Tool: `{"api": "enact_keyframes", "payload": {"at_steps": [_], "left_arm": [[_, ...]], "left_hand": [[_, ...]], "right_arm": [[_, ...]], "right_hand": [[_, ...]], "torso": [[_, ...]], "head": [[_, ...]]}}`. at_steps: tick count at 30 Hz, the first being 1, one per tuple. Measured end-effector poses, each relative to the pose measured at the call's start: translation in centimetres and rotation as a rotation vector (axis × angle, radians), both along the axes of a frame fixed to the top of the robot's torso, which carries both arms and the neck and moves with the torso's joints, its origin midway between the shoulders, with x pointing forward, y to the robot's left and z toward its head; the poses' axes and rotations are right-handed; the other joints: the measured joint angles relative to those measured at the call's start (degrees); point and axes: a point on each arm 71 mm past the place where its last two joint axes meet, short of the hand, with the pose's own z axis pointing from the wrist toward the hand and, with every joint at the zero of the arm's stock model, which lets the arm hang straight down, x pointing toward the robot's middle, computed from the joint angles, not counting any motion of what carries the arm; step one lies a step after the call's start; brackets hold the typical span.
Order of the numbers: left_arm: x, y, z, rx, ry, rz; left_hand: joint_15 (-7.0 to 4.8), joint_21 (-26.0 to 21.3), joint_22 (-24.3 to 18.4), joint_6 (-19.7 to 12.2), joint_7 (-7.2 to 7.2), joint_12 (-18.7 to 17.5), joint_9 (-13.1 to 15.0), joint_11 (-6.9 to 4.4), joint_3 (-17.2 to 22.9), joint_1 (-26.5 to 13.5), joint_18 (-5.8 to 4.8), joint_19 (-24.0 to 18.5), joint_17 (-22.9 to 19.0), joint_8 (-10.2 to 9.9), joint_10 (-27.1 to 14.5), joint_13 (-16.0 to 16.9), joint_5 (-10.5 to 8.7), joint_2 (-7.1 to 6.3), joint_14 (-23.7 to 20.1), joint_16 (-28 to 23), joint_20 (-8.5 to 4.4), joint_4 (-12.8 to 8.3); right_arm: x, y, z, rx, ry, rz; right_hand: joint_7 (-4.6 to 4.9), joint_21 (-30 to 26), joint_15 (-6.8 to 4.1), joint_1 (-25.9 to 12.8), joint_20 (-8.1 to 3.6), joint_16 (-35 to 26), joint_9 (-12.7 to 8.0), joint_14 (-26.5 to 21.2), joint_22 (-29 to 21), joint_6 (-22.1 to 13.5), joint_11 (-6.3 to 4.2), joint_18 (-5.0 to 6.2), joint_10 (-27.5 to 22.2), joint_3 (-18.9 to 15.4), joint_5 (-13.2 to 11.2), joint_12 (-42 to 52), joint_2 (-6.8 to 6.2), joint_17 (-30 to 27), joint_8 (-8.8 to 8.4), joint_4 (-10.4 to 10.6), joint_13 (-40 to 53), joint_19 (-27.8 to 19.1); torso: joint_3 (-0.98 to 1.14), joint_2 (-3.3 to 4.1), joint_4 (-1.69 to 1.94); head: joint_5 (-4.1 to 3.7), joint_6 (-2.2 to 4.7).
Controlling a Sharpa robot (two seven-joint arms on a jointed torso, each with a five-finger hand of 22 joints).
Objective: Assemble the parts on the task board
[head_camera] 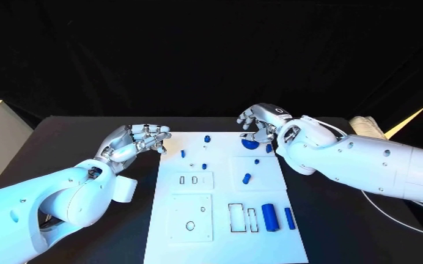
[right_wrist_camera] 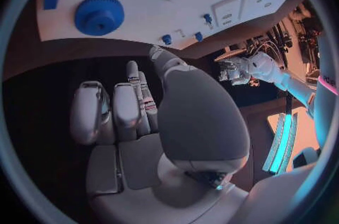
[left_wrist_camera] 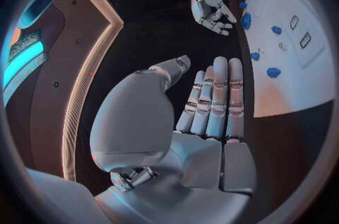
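Black tabletop (head_camera: 106, 227), dark drape behind. White task board (head_camera: 225, 215) sits mid-table, long axis running away from the robot.

Near end of board: big blue cylinder (head_camera: 269, 217) lying flat, a thinner blue bar (head_camera: 289, 218) just right of it, both beside outlined rectangular slots (head_camera: 238, 217). Left of those, a raised square plate with an oval hole (head_camera: 191, 225).

Mid board: short blue peg (head_camera: 247, 178) lying on the right-hand raised plate; small blue peg (head_camera: 203, 167) standing just beyond the left-hand plate, which has 2 small slots (head_camera: 187, 179).

Far end: blue gear (head_camera: 250, 144), toothed disc with hub per right wrist view (right_wrist_camera: 99, 14). Small blue pegs standing near the far edge (head_camera: 207, 138) and left edge (head_camera: 183, 153). Another blue piece (head_camera: 269, 148) just right of the gear.

Left robot hand (head_camera: 139, 140) hovers off the board's left far corner, holding nothing; fingers apart, lightly curled in the head view, straight and side by side in the left wrist view (left_wrist_camera: 212, 102).

Right robot hand (head_camera: 261, 123) is above the far right of the board, just beyond the gear, fingers curled in, nothing held. Can't tell if fingertips touch the gear.
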Motion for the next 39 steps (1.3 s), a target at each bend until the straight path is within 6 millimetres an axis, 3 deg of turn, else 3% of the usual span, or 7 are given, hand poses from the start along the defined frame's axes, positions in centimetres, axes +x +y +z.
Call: {"api": "enact_keyframes", "payload": {"at_steps": [5,7,10,11,19,30,39], "left_arm": [[0.1,0.1,0.0,0.001,0.000,0.004],[0.1,0.2,0.0,0.002,0.000,0.005],[0.1,0.2,0.0,0.002,0.000,0.005],[0.1,0.2,0.0,0.002,0.000,0.005],[0.1,0.1,-0.1,0.001,0.000,0.004],[0.2,0.2,-0.1,0.004,0.001,0.008],[0.2,0.3,-0.1,0.004,0.001,0.008]], "left_hand": [[0.00,0.1,0.0,0.0,0.00,0.0,0.1,0.00,0.2,0.0,0.00,-0.1,0.0,0.0,0.0,0.1,0.00,0.00,0.0,0.2,0.08,-0.2],[0.00,0.1,0.1,0.0,0.00,0.0,0.1,0.00,0.2,0.0,0.00,-0.1,0.0,0.0,0.0,0.1,0.00,0.00,0.0,0.2,0.08,-0.2],[0.00,0.1,0.1,0.0,0.00,0.0,0.1,0.00,0.2,0.0,0.00,-0.1,0.0,0.0,0.0,0.1,0.00,0.00,0.0,0.2,0.08,-0.2],[0.00,0.1,0.1,0.0,0.00,0.0,0.1,0.00,0.2,0.0,0.00,-0.1,0.0,0.0,0.0,0.1,0.00,0.00,0.0,0.2,0.08,-0.2],[0.00,0.1,0.1,0.0,0.00,0.0,0.1,0.00,0.2,0.0,-0.01,-0.1,0.0,0.0,0.0,0.1,0.00,0.00,0.0,0.2,0.08,-0.2],[0.00,0.4,0.2,0.0,0.00,0.0,0.0,0.00,0.2,0.0,0.00,-0.1,0.0,0.0,0.0,0.1,0.00,0.00,0.0,0.2,0.08,-0.2],[0.00,0.4,0.2,0.0,0.00,0.0,0.0,0.00,0.2,0.0,0.00,-0.1,0.0,0.0,0.0,0.0,0.00,0.00,0.0,0.2,0.08,-0.2]], "right_arm": [[-0.1,-2.7,0.0,0.014,0.055,-0.068],[-0.1,-3.5,-0.2,0.018,0.087,-0.091],[0.2,-4.4,-0.5,0.019,0.128,-0.122],[0.3,-4.6,-0.6,0.019,0.141,-0.132],[1.2,-4.6,-1.5,0.026,0.214,-0.168],[2.0,-3.0,-2.2,0.039,0.252,-0.171],[2.2,-2.1,-2.5,0.039,0.262,-0.164]], "right_hand": [[-0.67,5.0,-1.27,1.1,-0.88,4.3,0.6,0.2,1.7,-1.0,-1.83,-1.35,9.0,-3.8,-0.6,6.9,-1.08,5.3,1.09,1.0,5.3,2.3],[-1.46,6.6,-1.96,3.3,-1.20,5.8,1.6,0.1,1.7,-1.8,-2.91,-1.74,8.6,-8.2,-0.6,25.0,-0.42,6.7,3.05,2.9,26.5,2.4],[-0.61,8.9,-1.32,4.4,-1.06,10.4,2.6,0.2,1.7,-3.1,-2.00,-2.64,12.4,-10.7,-0.6,57.2,0.48,12.6,5.46,5.4,61.8,2.3],[-0.32,9.5,-0.94,4.1,-0.92,11.5,2.7,0.2,1.7,-3.6,-1.79,-2.65,13.8,-10.9,-0.6,62.4,0.79,13.1,5.95,5.6,66.1,2.2],[0.14,12.3,-0.36,3.2,-0.34,15.7,3.0,0.1,1.6,-4.2,-1.29,-3.51,16.5,-11.2,0.1,72.4,1.69,13.5,7.67,5.5,69.2,2.2],[0.18,12.3,-0.28,2.9,-0.14,15.9,3.0,0.1,1.6,-4.2,-1.20,-3.50,16.6,-11.2,0.8,72.8,1.96,13.5,8.12,5.5,69.2,2.4],[0.18,12.3,-0.28,2.9,-0.14,16.2,2.9,0.1,1.6,-4.2,-1.20,-3.50,16.6,-10.9,1.0,73.1,1.96,13.5,8.34,5.5,69.2,2.4]], "torso": [[0.16,-0.24,-0.26],[0.26,-0.27,-0.36],[0.35,-0.28,-0.40],[0.35,-0.28,-0.42],[0.35,-0.20,-0.37],[0.30,-0.05,0.03],[0.38,0.00,0.02]], "head": [[-0.67,0.04],[-0.79,-0.05],[-1.01,-0.12],[-1.08,-0.13],[-1.21,-0.36],[-1.14,-0.79],[-0.94,-1.09]]}}
